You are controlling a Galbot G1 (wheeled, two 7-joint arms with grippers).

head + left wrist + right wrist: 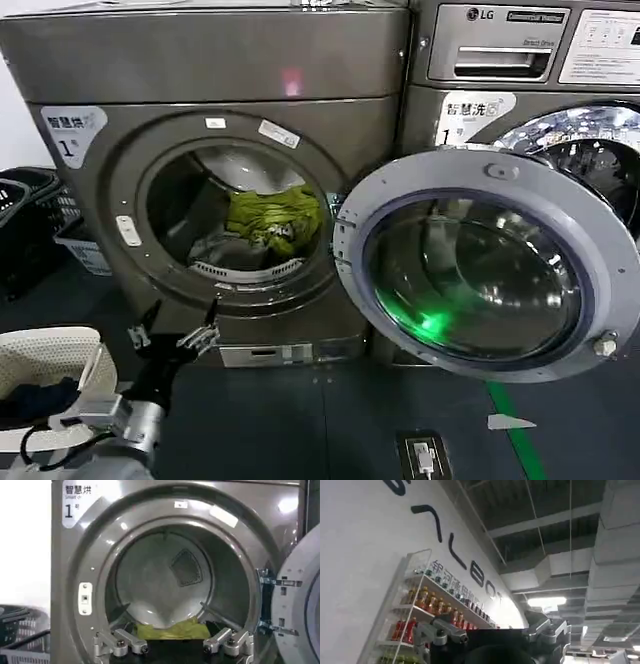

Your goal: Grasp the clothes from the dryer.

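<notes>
Two machines stand side by side against the wall. At the far left of the floor sit dark laundry baskets [30,215], and nearer the robot a white basket [55,365] with dark cloth in it. Just right of that, the left gripper [172,334] hangs low in front of the dryer [200,60], fingers spread wide with nothing between them, aimed at the round opening but short of it. From its wrist camera the same left gripper [172,647] frames the drum mouth. Inside the drum lie the clothes [272,222], a yellow-green bundle on top of some grey fabric, resting at the bottom toward the right side of the porthole. The dryer's grey-rimmed glass door [490,265] is swung fully open to the right, covering the lower front of the LG washer [520,60]. The right gripper [495,640] points up toward a ceiling and a drinks shelf [430,615], its fingers apart and holding nothing.
</notes>
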